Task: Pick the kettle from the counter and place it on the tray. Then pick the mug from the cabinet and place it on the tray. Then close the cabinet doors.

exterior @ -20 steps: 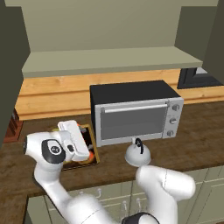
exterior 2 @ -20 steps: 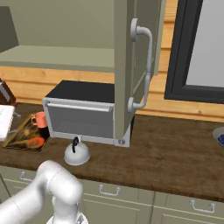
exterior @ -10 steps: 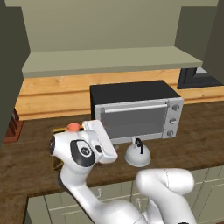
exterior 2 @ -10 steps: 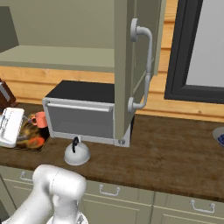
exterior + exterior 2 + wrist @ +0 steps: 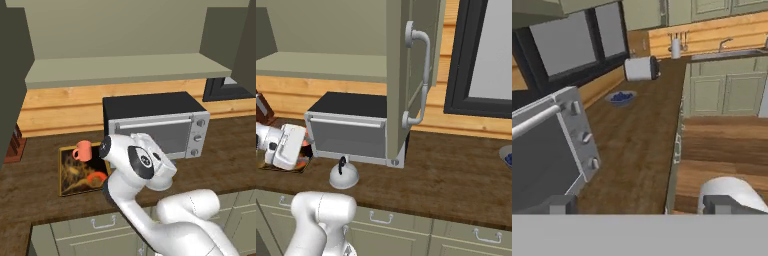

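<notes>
The silvery kettle stands on the dark wood counter in front of the microwave. The salmon mug sits upright at the back of the tray, beside the tray's orange-red blob. My gripper is open and empty, its fingertips spread wide, and it looks along the counter past the microwave's knobs. In the right base view the hand hovers left of the kettle and above it, over the tray's right end. The cabinet is open, and its right door swings out over the microwave.
A black and silver microwave stands at the back of the counter under the cabinet shelf. Farther along lie a blue bowl and a silver toaster. A dark window is on the right. Green drawer fronts run below.
The hand has swung right from over the tray to the front of the microwave, turning as it went. The mug stays on the tray and the kettle has not moved.
</notes>
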Controlling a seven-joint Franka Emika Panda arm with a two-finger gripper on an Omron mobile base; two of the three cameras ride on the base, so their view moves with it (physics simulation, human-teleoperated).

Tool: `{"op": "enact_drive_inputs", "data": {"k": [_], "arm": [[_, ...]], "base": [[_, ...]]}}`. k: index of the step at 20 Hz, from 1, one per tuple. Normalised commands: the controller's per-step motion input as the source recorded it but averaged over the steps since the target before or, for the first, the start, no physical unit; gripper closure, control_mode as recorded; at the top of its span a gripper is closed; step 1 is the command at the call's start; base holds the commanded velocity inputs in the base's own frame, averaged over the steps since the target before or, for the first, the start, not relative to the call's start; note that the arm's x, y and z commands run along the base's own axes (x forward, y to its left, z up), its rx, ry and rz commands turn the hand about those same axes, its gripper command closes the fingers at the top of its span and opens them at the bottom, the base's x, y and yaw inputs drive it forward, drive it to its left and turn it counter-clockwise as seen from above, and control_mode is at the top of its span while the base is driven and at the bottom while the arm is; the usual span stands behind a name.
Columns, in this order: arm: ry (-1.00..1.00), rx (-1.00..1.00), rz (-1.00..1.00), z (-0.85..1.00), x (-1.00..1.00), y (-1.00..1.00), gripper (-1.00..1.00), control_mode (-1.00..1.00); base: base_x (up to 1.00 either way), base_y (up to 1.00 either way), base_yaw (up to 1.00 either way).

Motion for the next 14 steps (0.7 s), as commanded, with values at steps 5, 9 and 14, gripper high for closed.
{"op": "enact_drive_inputs", "data": {"k": [5, 9, 14], "arm": [[0.38, 0.08, 0.10, 0.02, -0.01, -0.60, -1.00, -1.00], [0.32, 0.11, 0.26, 0.00, 0.00, -0.41, -1.00, -1.00], [0.26, 0.15, 0.39, 0.00, 0.00, -0.21, -1.00, -1.00]], "base": [[0.00, 0.00, 0.00], [0.00, 0.00, 0.00], [0.00, 0.00, 0.00]]}}
